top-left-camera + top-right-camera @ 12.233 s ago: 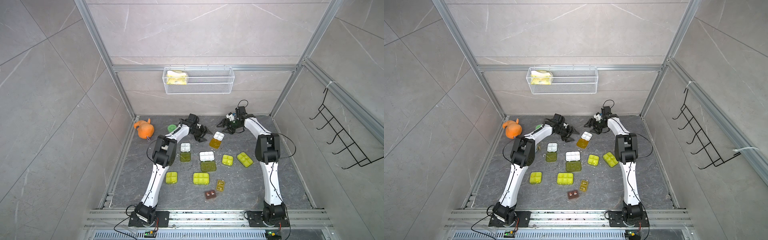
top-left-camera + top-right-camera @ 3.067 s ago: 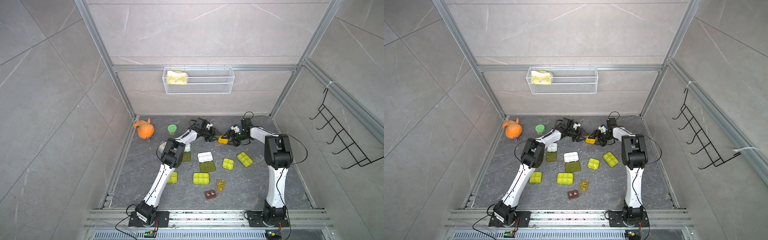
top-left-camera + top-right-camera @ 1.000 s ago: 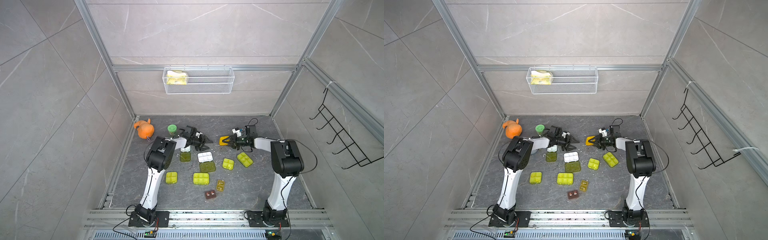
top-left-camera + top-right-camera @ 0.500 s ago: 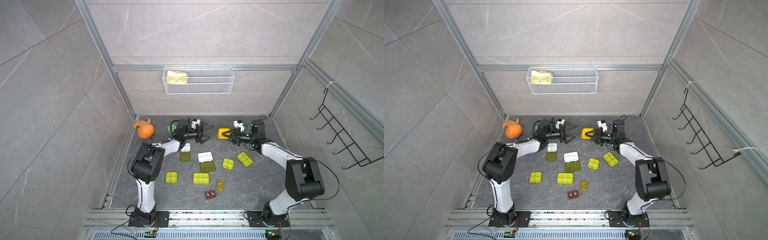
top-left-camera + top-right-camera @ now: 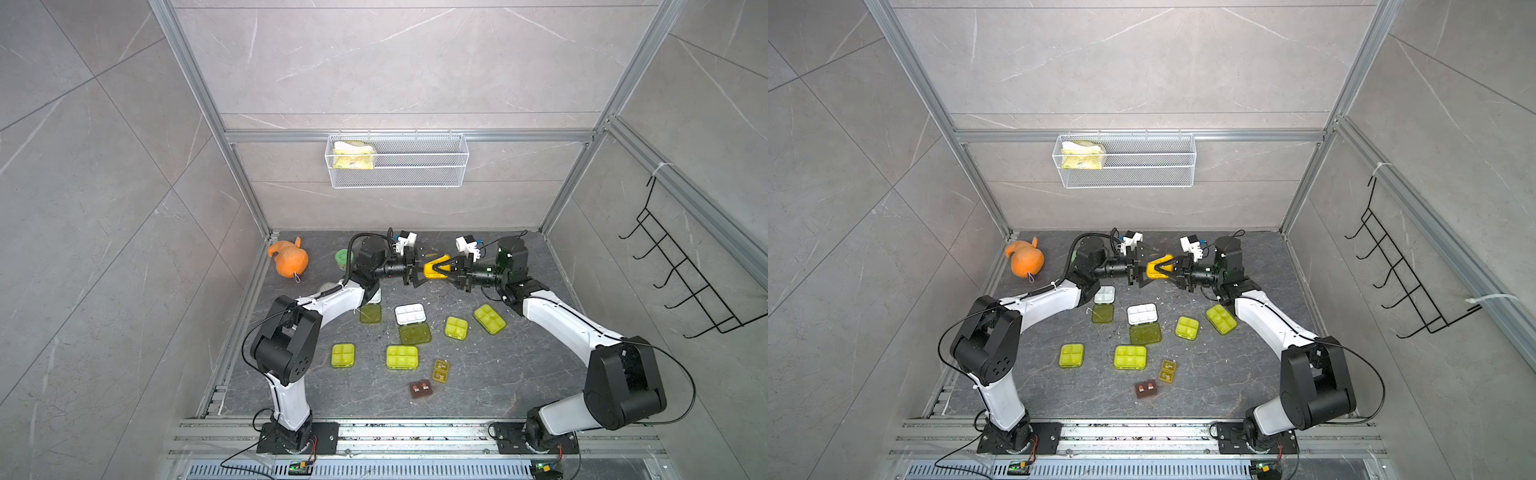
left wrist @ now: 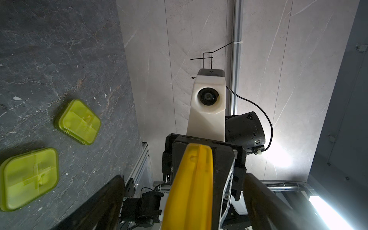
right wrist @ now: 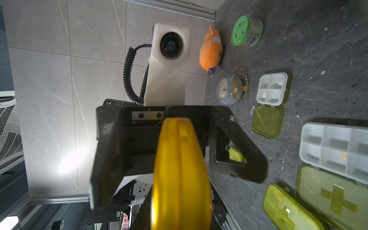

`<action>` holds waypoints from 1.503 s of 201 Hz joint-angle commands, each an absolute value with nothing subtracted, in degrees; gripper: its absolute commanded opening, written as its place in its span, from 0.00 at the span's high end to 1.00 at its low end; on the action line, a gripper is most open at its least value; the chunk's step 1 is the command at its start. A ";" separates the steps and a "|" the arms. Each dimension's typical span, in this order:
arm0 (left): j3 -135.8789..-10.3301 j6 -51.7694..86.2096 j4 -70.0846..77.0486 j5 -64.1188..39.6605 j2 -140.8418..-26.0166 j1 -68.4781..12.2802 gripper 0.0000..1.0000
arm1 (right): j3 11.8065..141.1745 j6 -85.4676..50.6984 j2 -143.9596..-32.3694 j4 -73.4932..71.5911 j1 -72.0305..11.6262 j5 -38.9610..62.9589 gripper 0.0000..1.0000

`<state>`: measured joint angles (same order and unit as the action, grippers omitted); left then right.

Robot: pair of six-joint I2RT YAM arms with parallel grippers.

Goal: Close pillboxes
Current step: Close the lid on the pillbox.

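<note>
right gripper (image 5: 436,269): its fingers are closing narrowly on the yellow pillbox (image 5: 429,271), pinching lid against tray by the flat faces and holding it up off the floor (image 5: 478,386), at 12 o'clock from the floor's middle.
left gripper (image 5: 422,269): its fingers (image 7: 107,151) are standing wide on either side of the box's free end, gripping nothing; likely hovering there to steady or press that end.
seam: in both wrist views the lid is lying close on the tray; whether it is latching, i cannot tell.
why in the air: probably so both arms are reaching one box from opposite ends.
open, two: the six-cell pillbox (image 5: 410,313) is lying at the middle and the four-cell pillbox (image 5: 1105,294) at 10 o'clock, lids flat beside trays.
shut green pillboxes (image 5: 402,357), four: two are lying at 3 o'clock, one at 6, one at 8.
tiny, two: the amber pillbox (image 5: 440,371) and brown pillbox (image 5: 422,388) are sitting at 5 o'clock; lids too small to judge.
total: nine pillboxes.
others: one jar (image 7: 247,31), one clock (image 7: 227,91) and one toy (image 5: 289,262) are sitting at 10 to 11 o'clock; one wire basket (image 5: 397,183) is hanging on the back wall.
</note>
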<state>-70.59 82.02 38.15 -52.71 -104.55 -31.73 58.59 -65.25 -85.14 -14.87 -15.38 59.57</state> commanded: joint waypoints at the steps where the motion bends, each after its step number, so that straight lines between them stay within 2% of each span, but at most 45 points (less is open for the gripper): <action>1: -70.45 80.99 38.68 -54.52 -100.96 -31.39 0.15 | 59.32 -66.30 -83.50 -16.00 -15.47 58.70 0.73; 60: -69.98 80.88 37.62 -54.38 -99.85 -31.42 0.52 | 59.94 -66.34 -84.02 -15.98 -16.07 58.98 0.73; 71: -69.82 80.90 37.57 -54.17 -99.72 -31.40 0.57 | 59.94 -66.28 -84.18 -15.99 -16.17 59.03 0.73; 112: -69.58 80.51 36.63 -54.14 -99.30 -31.45 0.59 | 59.68 -66.09 -84.20 -16.13 -16.21 59.11 0.73; 136: -69.52 80.52 36.57 -54.05 -99.23 -31.44 0.68 | 59.07 -65.83 -84.06 -16.10 -16.23 59.18 0.72; 187: -68.92 80.51 36.56 -53.52 -98.89 -31.38 0.77 | 58.32 -65.30 -83.46 -15.64 -16.24 59.49 0.61; 226: -69.32 80.90 37.28 -53.48 -99.14 -31.38 0.82 | 57.93 -64.12 -82.45 -14.49 -16.22 59.16 0.41; 245: -69.33 82.12 39.08 -53.46 -99.47 -31.37 0.82 | 58.14 -63.90 -82.61 -14.50 -16.02 59.06 0.36; 302: -69.76 83.49 40.43 -53.95 -99.49 -31.42 0.82 | 58.31 -68.25 -84.87 -21.12 -14.72 57.51 0.35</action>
